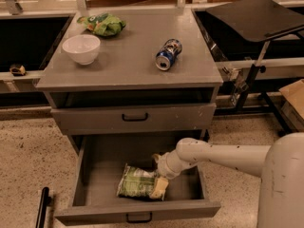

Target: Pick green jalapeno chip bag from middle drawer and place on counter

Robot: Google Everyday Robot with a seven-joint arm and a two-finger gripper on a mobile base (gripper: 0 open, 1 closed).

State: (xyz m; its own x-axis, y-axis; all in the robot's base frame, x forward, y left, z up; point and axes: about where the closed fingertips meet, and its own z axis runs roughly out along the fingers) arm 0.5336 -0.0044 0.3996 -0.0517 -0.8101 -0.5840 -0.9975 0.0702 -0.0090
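Observation:
The pale green and white jalapeno chip bag lies flat on the floor of the open middle drawer, left of centre. My gripper reaches down into the drawer from the right on the white arm and sits at the bag's right end, touching or just over it. The grey counter is above, on top of the cabinet.
On the counter stand a white bowl, a brighter green bag at the back left and a blue can lying on its side. A shut drawer front sits above the open one. A black stand is at right.

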